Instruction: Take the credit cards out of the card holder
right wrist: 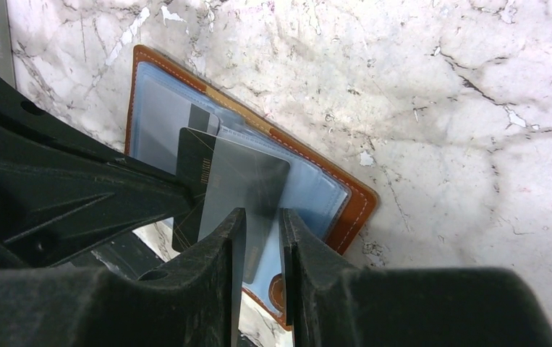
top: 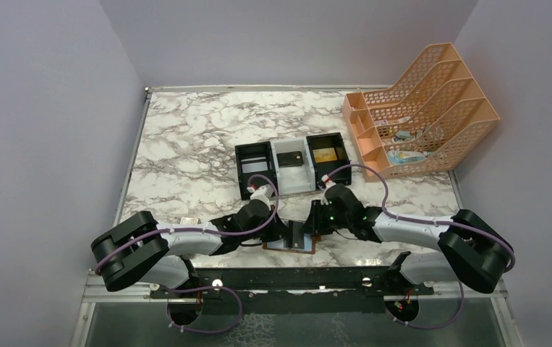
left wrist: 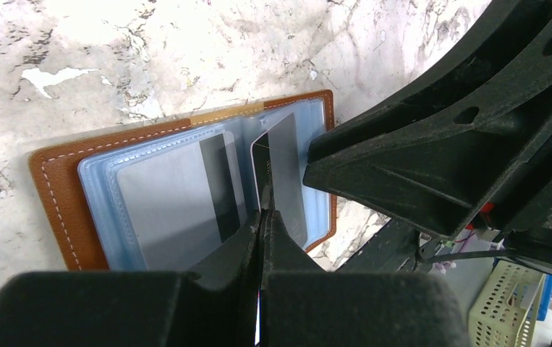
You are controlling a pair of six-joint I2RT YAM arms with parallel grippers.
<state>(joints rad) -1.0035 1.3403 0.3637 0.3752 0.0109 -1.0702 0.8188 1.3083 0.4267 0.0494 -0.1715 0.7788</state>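
The brown card holder (top: 292,248) (left wrist: 56,195) (right wrist: 351,204) lies open on the marble near the front edge, with its pale blue pockets showing. My left gripper (top: 281,235) (left wrist: 262,211) is shut on the edge of a credit card (left wrist: 283,163) (right wrist: 194,173), which stands up out of a pocket. Another grey credit card (left wrist: 171,210) with a black stripe lies flat in the left pocket. My right gripper (top: 309,230) (right wrist: 258,220) meets the left one over the holder. Its jaws stand a little apart, at the right edge of the raised credit card.
A black-and-white three-compartment tray (top: 273,170) stands behind the holder, with a gold-yellow card (top: 323,154) in its right compartment. An orange file rack (top: 417,101) fills the back right. A small flat item (top: 189,220) lies by the left arm. The black base rail (top: 287,278) runs along the front.
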